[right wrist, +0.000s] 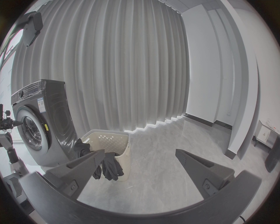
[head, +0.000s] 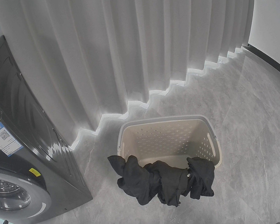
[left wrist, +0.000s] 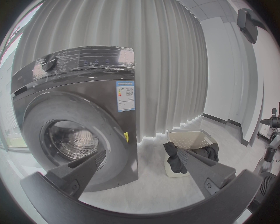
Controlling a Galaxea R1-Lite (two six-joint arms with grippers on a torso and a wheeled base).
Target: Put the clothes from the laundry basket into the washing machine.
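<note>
Clothes [head: 163,181], black, draped over front rim of beige perforated plastic laundry basket [head: 163,120] near dark grey washing machine [head: 23,134]; left gripper [left wrist: 140,151], right gripper [right wrist: 139,152] spread, empty. Risk: snagged cloth tipping basket.

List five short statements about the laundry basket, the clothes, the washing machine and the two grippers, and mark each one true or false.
1. The black garment hangs over the rim of the cream perforated plastic laundry basket. True.
2. The left gripper holds the garment. False: its fingers are open and empty.
3. The basket stands on top of the dark grey washing machine. False: it stands on the grey floor beside the machine.
4. A white pleated curtain hangs behind the basket. True.
5. The right gripper is shut. False: its fingers are open.
</note>
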